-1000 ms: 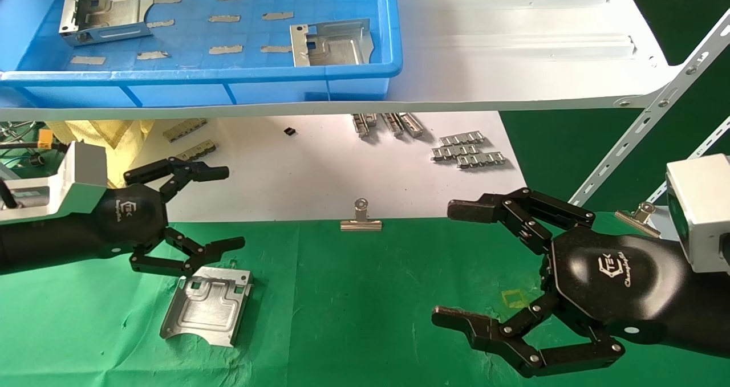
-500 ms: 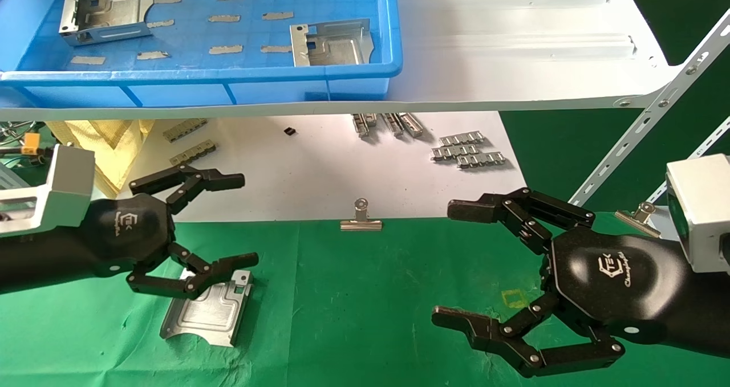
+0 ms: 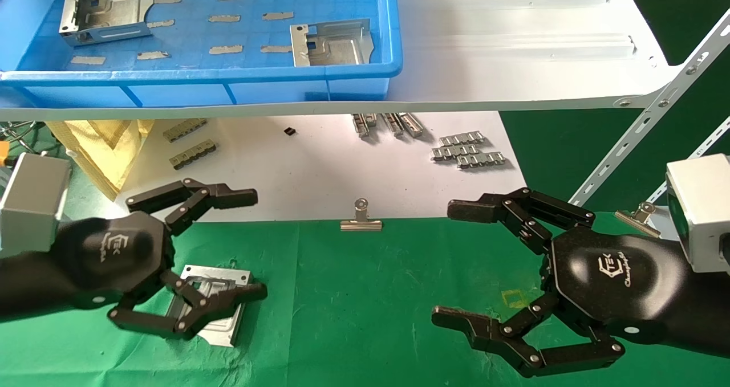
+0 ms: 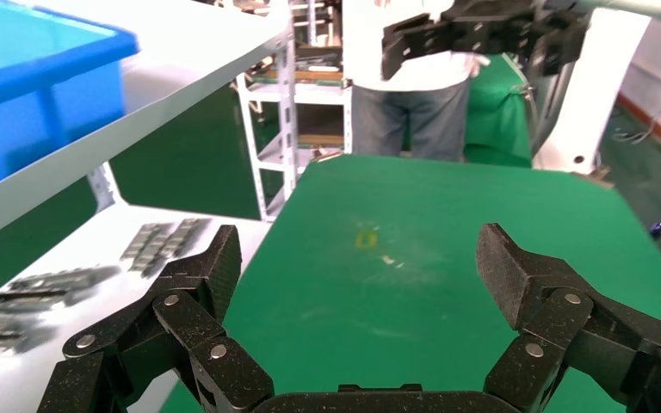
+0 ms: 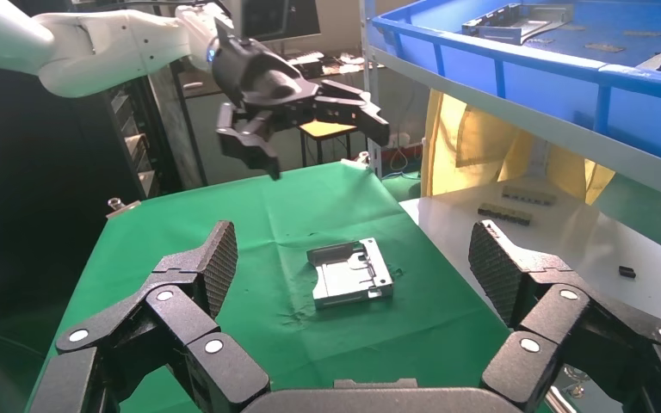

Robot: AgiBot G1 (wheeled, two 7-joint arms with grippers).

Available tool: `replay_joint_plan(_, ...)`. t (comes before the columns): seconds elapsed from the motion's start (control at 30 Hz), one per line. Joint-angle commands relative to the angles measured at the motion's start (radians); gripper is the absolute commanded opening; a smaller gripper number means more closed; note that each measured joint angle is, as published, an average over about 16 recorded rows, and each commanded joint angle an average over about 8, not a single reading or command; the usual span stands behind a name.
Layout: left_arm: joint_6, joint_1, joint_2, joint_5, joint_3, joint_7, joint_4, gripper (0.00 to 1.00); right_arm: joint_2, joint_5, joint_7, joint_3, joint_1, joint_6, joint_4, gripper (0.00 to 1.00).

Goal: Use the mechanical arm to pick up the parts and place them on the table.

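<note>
Left end effector (image 3: pixel 219 244) wide open, holding nothing, above the counter (image 3: pixel 370 296) over the near-left plate (image 3: pixel 219 296). In the right wrist view it hangs well clear of that plate, so no contact. Over the last second it has risen and swung toward the robot, lower finger now crossing in front of the plate; the plate itself hasn't moved. Reads as release done and arm pulling away, so one plate counts as delivered and a trip back to the bin (image 3: pixel 199 73) looks next.

Right end effector (image 3: pixel 450 261) also wide open and empty, parked over the right side of the counter, unchanged across the frames.

Counts:
- Plates: three total. One on the green cloth, flat. Two left in the blue bin on the white shelf (image 3: pixel 513 39): one far left (image 3: pixel 105 11), one near the bin's right wall (image 3: pixel 331 42).
- Tape-like grey patches on the bin floor: about nine.
- Binder clips: at least four, including one at the cloth edge mid-counter (image 3: pixel 360 219), one by the right wrist (image 3: pixel 639 213).
- Small ridged strips on the white sheet (image 3: pixel 296 170): two on the left (image 3: pixel 191 142), several in two clusters on the right (image 3: pixel 450 145), exact number hard to tell.
- Yellow square mark on the cloth: one (image 3: pixel 516 298).
</note>
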Motion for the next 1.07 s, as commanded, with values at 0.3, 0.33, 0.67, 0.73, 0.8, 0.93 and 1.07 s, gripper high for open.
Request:
replay_joint_plan(0.3, -0.018, 0.100, -0.034, -0.031, -0.092, -0.127, -0.185, 1.00, 0.000, 0.000, 0.000, 0.000, 0.000, 0.000, 0.000, 1.00)
replay_joint_plan(0.33, -0.020, 0.109, -0.037, -0.033, -0.100, -0.138, -0.202, 1.00, 0.000, 0.000, 0.000, 0.000, 0.000, 0.000, 0.000, 1.00)
replay_joint_plan(0.67, -0.028, 0.158, -0.054, -0.050, -0.146, -0.190, -0.293, 1.00, 0.000, 0.000, 0.000, 0.000, 0.000, 0.000, 0.000, 1.00)
replay_joint_plan(0.73, -0.028, 0.157, -0.053, -0.050, -0.144, -0.188, -0.289, 1.00, 0.000, 0.000, 0.000, 0.000, 0.000, 0.000, 0.000, 1.00)
replay_joint_plan(0.8, -0.028, 0.154, -0.053, -0.050, -0.142, -0.186, -0.284, 1.00, 0.000, 0.000, 0.000, 0.000, 0.000, 0.000, 0.000, 1.00)
replay_joint_plan(0.93, -0.027, 0.150, -0.051, -0.049, -0.137, -0.183, -0.275, 1.00, 0.000, 0.000, 0.000, 0.000, 0.000, 0.000, 0.000, 1.00)
replay_joint_plan(1.07, -0.027, 0.148, -0.051, -0.048, -0.135, -0.181, -0.271, 1.00, 0.000, 0.000, 0.000, 0.000, 0.000, 0.000, 0.000, 1.00)
